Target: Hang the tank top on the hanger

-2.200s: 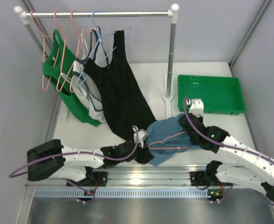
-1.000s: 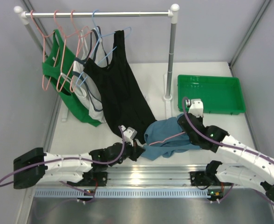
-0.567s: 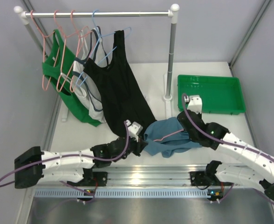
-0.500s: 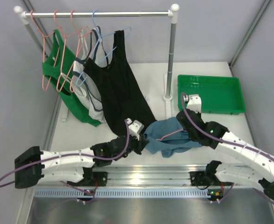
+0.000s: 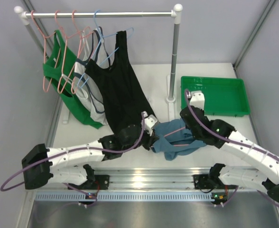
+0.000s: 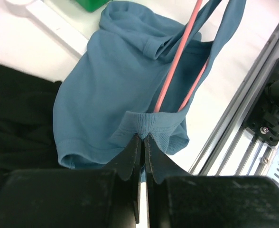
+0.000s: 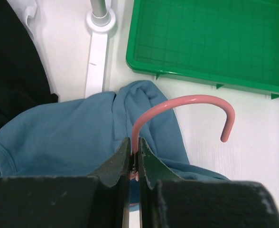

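The dusty blue tank top (image 5: 177, 142) lies bunched near the table's front, between the two arms; it also shows in the left wrist view (image 6: 116, 80) and the right wrist view (image 7: 73, 137). The salmon-pink hanger (image 7: 187, 107) runs through it, its wire showing in the left wrist view (image 6: 177, 57). My left gripper (image 6: 142, 137) is shut on a fold of the tank top's edge. My right gripper (image 7: 134, 142) is shut on the hanger's neck just below the hook, above the fabric. In the top view the left gripper (image 5: 154, 138) and right gripper (image 5: 186, 124) flank the cloth.
A clothes rail (image 5: 101, 14) at the back left holds a black tank top (image 5: 123, 90), a green top (image 5: 66, 80), a white top and pink and blue hangers. The rail's right post (image 5: 173, 61) stands beside a green tray (image 5: 215, 95). An aluminium rail (image 5: 144, 178) edges the front.
My left arm shut on the tank top's edge, drew back left, then moved right again, still shut. My right gripper lifted the hanger slightly up and back, and the cloth bunched narrower.
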Robot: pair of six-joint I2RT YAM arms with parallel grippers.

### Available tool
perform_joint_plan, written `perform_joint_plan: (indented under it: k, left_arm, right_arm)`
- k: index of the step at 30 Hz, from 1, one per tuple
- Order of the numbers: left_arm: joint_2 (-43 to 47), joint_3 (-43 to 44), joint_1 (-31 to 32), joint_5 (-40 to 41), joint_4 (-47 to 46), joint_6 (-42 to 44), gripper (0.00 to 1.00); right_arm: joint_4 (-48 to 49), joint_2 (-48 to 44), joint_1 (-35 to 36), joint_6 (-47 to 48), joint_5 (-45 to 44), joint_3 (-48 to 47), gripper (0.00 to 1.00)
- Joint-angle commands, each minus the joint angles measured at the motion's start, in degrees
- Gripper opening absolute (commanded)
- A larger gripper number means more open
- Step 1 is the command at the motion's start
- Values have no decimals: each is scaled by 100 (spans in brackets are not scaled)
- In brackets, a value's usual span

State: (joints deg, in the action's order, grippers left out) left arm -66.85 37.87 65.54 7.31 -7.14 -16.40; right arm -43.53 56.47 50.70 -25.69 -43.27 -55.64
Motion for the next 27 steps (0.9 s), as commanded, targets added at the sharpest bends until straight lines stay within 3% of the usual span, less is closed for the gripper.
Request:
perform_joint_plan:
  k: [1, 11, 15, 16, 19, 27]
  left_arm:
    - [-214, 606, -111, -529, 124, 410, 0]
    - [-592, 1442, -375, -1135, 450, 603, 7]
    - [-549, 1548, -480, -1337, 520, 656, 23]
    - [-514, 1566, -507, -1425, 564, 673, 34]
    - [-329, 1618, -595, -1504, 634, 770, 43]
    - [189, 1952, -972, -1891, 1275, 1200, 48]
  right_arm:
    - [11, 75, 168, 126, 20, -456, 0]
    - [-226, 391, 221, 258, -50, -1186, 0]
    - [-332, 479, 230, 345, -156, -1379, 0]
    - [-332, 479, 239, 380, -165, -1397, 0]
    - [-340, 479, 230, 503, -173, -1528, 0]
    - [-358, 497, 230, 811, -68, -1854, 0]
